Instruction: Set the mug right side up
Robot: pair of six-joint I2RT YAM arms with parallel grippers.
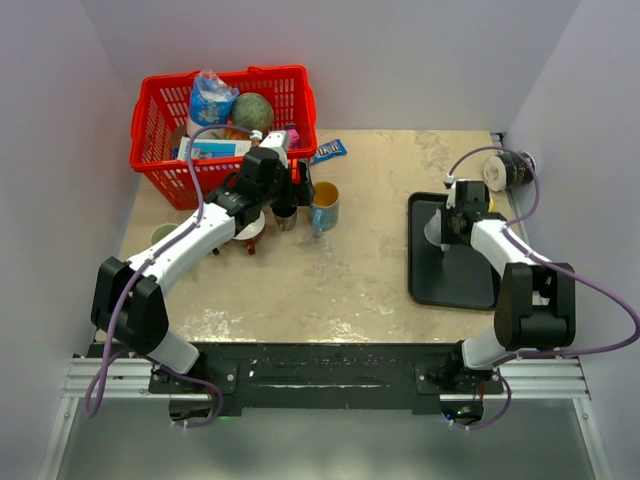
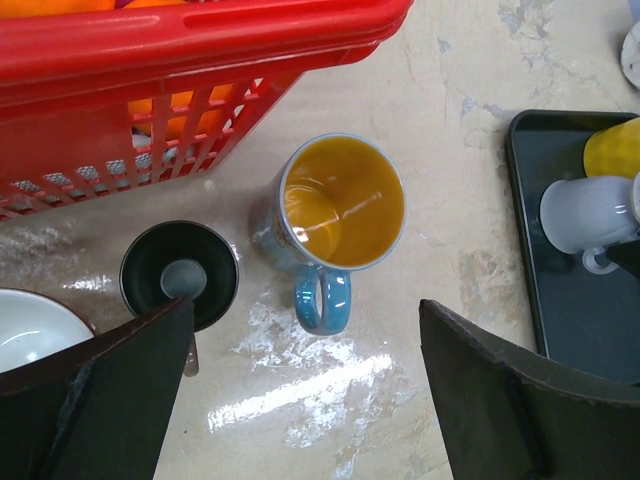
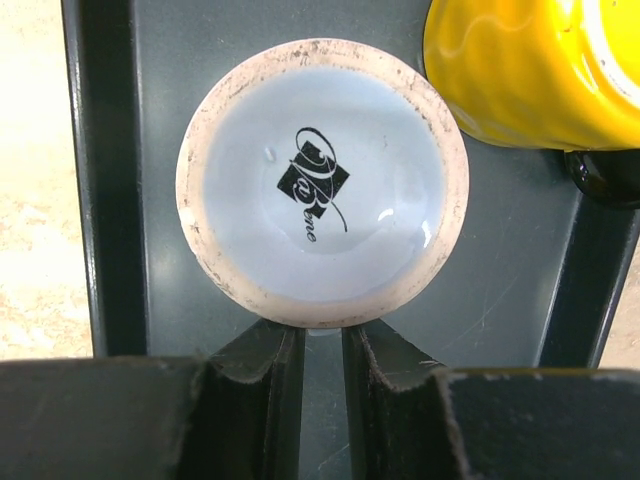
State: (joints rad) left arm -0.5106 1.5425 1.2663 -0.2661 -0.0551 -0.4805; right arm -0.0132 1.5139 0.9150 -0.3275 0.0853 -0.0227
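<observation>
A pale blue-white mug [image 3: 320, 180] stands upside down on the black tray [image 3: 105, 200], its base with a dark logo facing up. It also shows in the top view [image 1: 433, 230] and in the left wrist view [image 2: 585, 212]. My right gripper [image 3: 323, 335] sits at the mug's near side, and its fingers [image 3: 275, 370] are drawn close on either side of the handle, a sliver of which shows between them. My left gripper [image 2: 305, 400] hangs open high above the table, just to the left of an upright blue mug [image 2: 340, 215] with a yellow inside.
A yellow cup [image 3: 520, 70] stands on the tray right beside the mug. A red basket [image 1: 160, 120] of goods sits at the back left. In front of it are a black cup [image 2: 180, 272] and a white bowl [image 2: 30, 330]. A black and white cylinder lies behind the tray.
</observation>
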